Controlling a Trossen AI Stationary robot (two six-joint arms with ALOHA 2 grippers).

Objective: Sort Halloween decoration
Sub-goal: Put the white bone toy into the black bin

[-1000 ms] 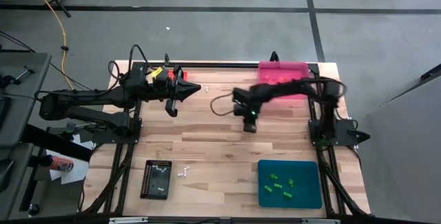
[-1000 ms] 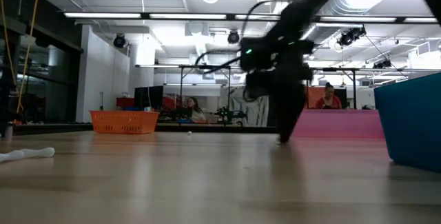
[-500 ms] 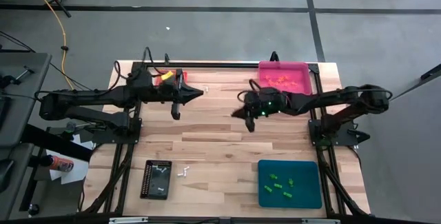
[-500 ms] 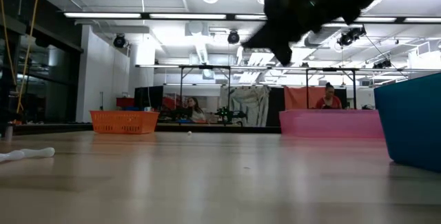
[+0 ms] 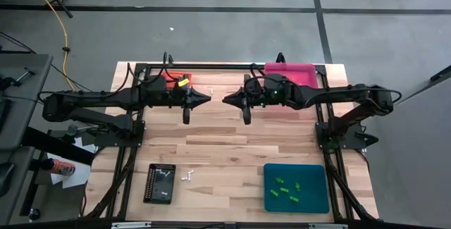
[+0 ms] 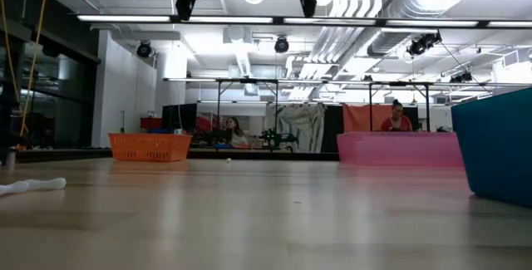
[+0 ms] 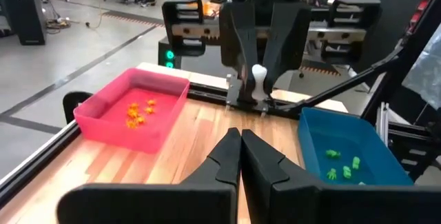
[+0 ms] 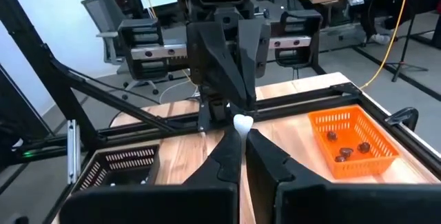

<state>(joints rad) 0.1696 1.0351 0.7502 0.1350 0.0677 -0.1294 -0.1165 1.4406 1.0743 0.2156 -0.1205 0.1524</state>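
Both grippers hung high over the far middle of the table (image 5: 218, 151), nose to nose and just apart. The left gripper (image 5: 206, 97) had its fingers pressed together, and so did the right gripper (image 5: 226, 100). Each wrist view showed a small white blob (image 7: 258, 74) at the tips of the right gripper, pinched there. The other trinkets sat well below and away from both arms. The green ones (image 5: 285, 189) were scattered inside the teal tray (image 5: 317, 204) at the near right corner. The orange ones (image 7: 138, 110) lay in the pink tray (image 5: 301, 70) at the far right, partly under the right arm. A few dark brown ones (image 8: 348, 148) rested in the orange tray (image 8: 324, 124) at the far left, under the left arm. Two white pieces (image 5: 187, 177) lay loose on the wood just beside the black tray (image 5: 152, 184) at the near left. Level across the tabletop, one white piece showed at the left edge, and beyond the table two people (image 6: 397, 116) sat in the room among frames and equipment.
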